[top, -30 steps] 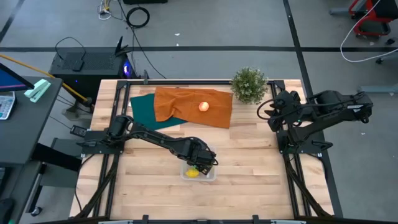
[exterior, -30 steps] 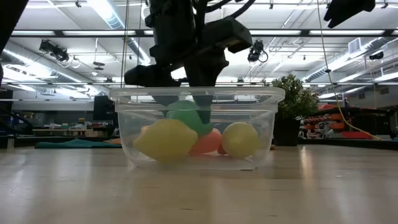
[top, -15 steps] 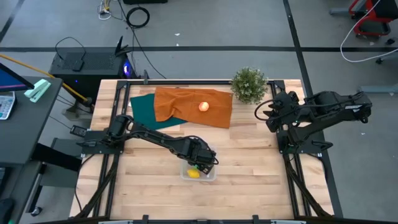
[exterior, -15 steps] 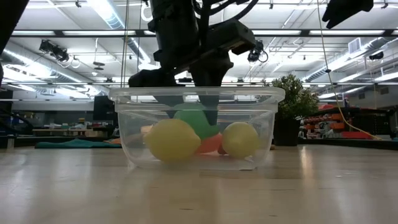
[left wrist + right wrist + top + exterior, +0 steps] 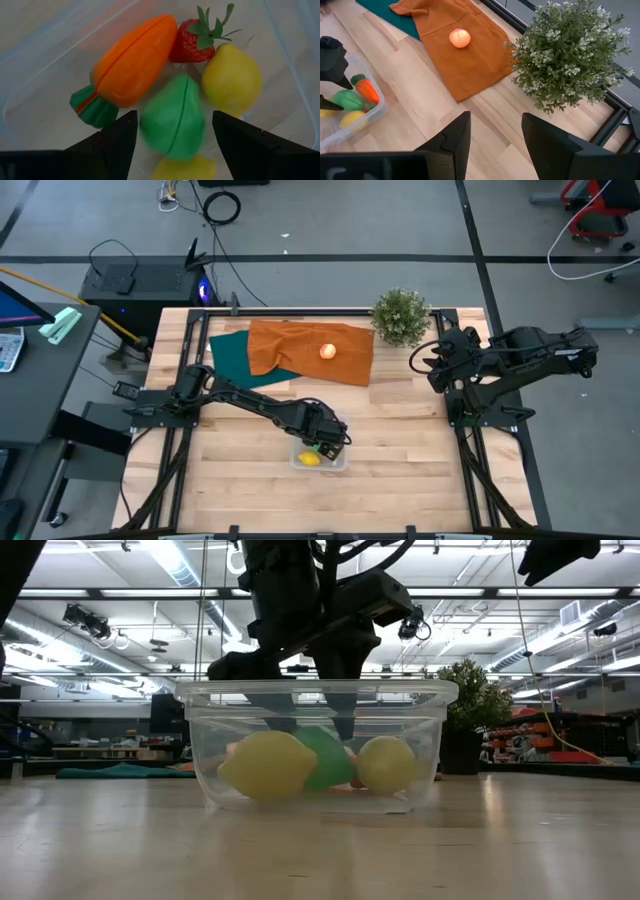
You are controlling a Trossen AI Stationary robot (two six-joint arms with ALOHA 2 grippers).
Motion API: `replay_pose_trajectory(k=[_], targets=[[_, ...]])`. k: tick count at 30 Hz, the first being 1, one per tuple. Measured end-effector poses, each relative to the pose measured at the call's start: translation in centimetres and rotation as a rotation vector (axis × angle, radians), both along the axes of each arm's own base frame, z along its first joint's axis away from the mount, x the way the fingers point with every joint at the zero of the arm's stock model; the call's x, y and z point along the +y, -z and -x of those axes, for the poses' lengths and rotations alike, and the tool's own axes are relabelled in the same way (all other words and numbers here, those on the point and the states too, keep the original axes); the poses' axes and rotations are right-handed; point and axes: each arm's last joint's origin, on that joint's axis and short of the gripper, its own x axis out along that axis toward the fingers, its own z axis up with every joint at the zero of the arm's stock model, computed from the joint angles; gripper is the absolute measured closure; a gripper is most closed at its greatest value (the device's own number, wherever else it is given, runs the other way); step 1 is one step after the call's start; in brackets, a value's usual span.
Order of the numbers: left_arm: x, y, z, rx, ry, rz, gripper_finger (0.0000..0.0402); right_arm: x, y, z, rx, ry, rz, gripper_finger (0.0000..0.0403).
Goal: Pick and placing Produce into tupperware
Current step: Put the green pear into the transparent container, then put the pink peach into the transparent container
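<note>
The clear tupperware [image 5: 320, 456] stands on the table's near middle. It holds an orange carrot [image 5: 132, 62], a red strawberry [image 5: 192, 42], two yellow lemons [image 5: 231, 80] [image 5: 182, 170] and the green round fruit [image 5: 172, 122]. The green fruit lies among the others. My left gripper [image 5: 174, 117] reaches into the tupperware, pointing down, open, a finger on either side of the green fruit and clear of it. The pale reddish apple [image 5: 327, 351] rests on the orange cloth [image 5: 310, 352] at the far middle. My right gripper [image 5: 492, 135] waits open, raised at the table's right edge.
A teal cloth [image 5: 235, 355] lies partly under the orange cloth at the far left. A bushy potted plant [image 5: 400, 317] stands at the far right. Bare wood lies between the tupperware and the cloths.
My left gripper has let go of the green fruit. In the low view the fruit has dropped from near the tupperware's rim down among the lemons and carrot. The gripper stays in place with its fingers in the tupperware.
</note>
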Motion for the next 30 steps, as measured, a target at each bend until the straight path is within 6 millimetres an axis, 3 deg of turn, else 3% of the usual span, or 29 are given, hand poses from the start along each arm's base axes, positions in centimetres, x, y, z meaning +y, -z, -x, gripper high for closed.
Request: replay_pose_trajectory(k=[10,17,25,30], targets=[[0.0,-0.1,-0.1,-0.002,0.0,0.002,0.0132,0.0,0.0,0.0,0.004,-0.006,0.004,0.0257],[1.4,-3.5,-1.9,-0.089,0.068,0.067,0.0148,0.0,0.0,0.0,0.004,-0.007,0.005,0.0257],[5.3,-9.3,-2.5,-0.113,0.124,-0.076,0.0168,0.0,0.0,0.0,0.004,-0.007,0.005,0.0257],[9.3,-11.2,-2.4,-0.092,0.11,-0.153,0.0173,0.0,0.0,0.0,0.004,-0.007,0.005,0.0257]])
